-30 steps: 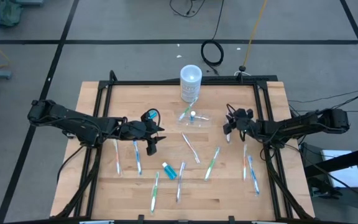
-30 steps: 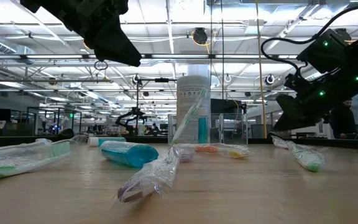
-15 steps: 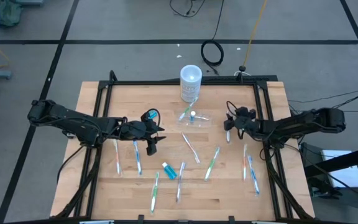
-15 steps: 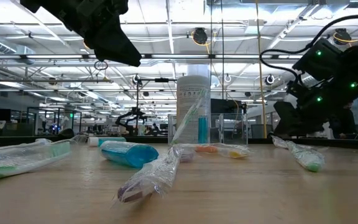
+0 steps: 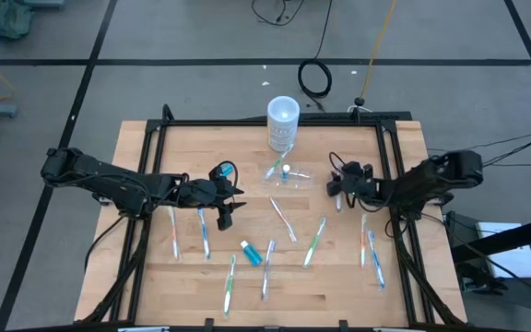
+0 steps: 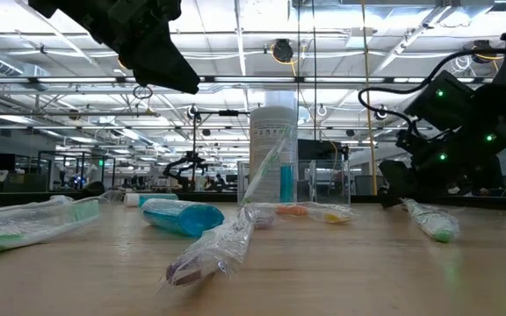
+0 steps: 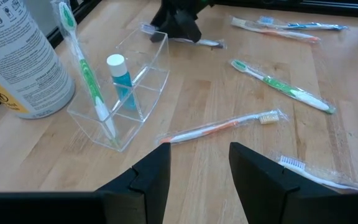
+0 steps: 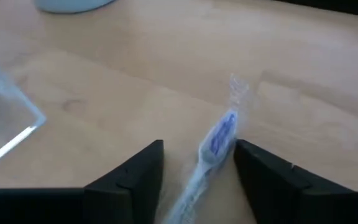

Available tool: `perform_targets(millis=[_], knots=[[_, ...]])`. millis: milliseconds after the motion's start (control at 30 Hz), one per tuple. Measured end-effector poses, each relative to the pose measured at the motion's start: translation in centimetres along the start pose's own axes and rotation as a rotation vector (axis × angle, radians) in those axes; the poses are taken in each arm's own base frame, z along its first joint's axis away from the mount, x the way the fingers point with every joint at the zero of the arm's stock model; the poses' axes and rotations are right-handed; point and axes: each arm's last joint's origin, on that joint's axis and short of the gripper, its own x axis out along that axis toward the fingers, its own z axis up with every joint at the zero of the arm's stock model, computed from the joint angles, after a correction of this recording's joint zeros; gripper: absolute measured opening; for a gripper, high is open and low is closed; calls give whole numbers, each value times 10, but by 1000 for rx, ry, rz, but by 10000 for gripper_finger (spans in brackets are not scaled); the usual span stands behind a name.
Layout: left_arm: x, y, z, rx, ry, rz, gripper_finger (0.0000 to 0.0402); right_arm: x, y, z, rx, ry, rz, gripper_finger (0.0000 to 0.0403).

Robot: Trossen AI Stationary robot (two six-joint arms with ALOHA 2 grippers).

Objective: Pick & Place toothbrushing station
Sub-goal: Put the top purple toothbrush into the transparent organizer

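Observation:
The toothbrushing station, a clear container [image 5: 285,175] [image 7: 123,99], stands on the table's far middle. A green toothbrush [image 7: 86,81] leans upright in it beside a blue white-capped tube [image 7: 120,81]. My right gripper [image 5: 336,195] [image 8: 197,168] hangs low just right of the container. It is open, one finger on either side of a wrapped blue-bristled toothbrush [image 8: 219,140] that lies flat on the table. Whether a finger touches it, I cannot tell. My left gripper [image 5: 223,218] [image 7: 197,168] waits left of centre, above the table, open with nothing between its fingers.
A tall white cylinder [image 5: 282,123] stands just behind the container. Several wrapped toothbrushes [image 5: 313,242] lie scattered over the near half, with a loose blue tube [image 5: 250,254] among them. Black frame rails [image 5: 387,148] run along the table's edges.
My right gripper has sunk toward the table and edged a little toward the container, coming down around the wrapped toothbrush there. The arm behind it has folded in closer.

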Motion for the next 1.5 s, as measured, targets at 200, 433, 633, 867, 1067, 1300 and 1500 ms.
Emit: perform_targets(millis=[200, 433, 633, 867, 1067, 1300, 1500], knots=[[0, 0, 0, 0, 0, 0, 170, 3, -1, -5, 23, 8, -36, 95], [0, 0, 1, -4, -14, -1, 170, -4, 9, -1, 13, -14, 90, 10], [0, -1, 8, -24, -80, -14, 170, -25, 26, 29, 36, -232, 276, 9], [-1, 0, 21, -63, -201, -23, 170, -72, 36, 85, 180, -724, 550, 9], [-2, 7, 33, -52, -318, -6, 170, -93, 69, 112, 4, -910, 781, 10], [-1, 15, 35, 13, -328, 36, 170, -69, 114, 129, -247, -883, 672, 13], [0, 18, 34, 32, -314, 47, 170, -34, 116, 134, -210, -850, 518, 15]])
